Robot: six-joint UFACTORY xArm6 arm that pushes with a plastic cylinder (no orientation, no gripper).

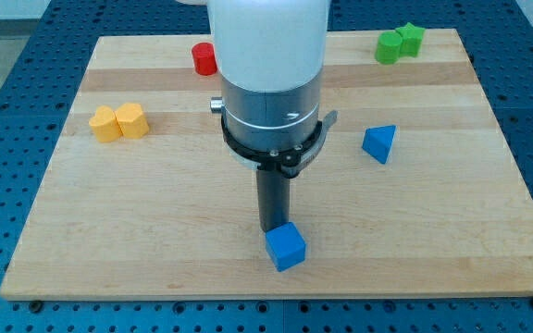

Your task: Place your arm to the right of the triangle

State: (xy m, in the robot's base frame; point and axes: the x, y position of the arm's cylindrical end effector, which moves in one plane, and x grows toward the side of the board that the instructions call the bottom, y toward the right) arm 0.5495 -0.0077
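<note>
Desk of pale wood fills your view, resting on a blue pegged surface.

Far left, upper half: two yellow blocks sit side by side, touching. The left one is rounded at the top, the other angular; exact form hard to tell.

Moving right, near the view's top: a red cylinder, partly hidden behind the arm's white housing.

Centre: the arm comes down from the view's top, white casing, then a metal collar, then the dark rod. My tip stands just behind the blue cube, touching it or very nearly so; you cannot tell which from this angle. The cube sits near the desk's bottom edge.

On the tool: there is none here that opens or closes. The arm ends in the plain rod, and it has hold of nothing.

Right of centre: the blue triangle, lying alone at mid-height. My tip is to its left and lower in the view, well apart from it.

Far right, at the view's top: two green blocks pressed together, a cylinder and a star.
</note>
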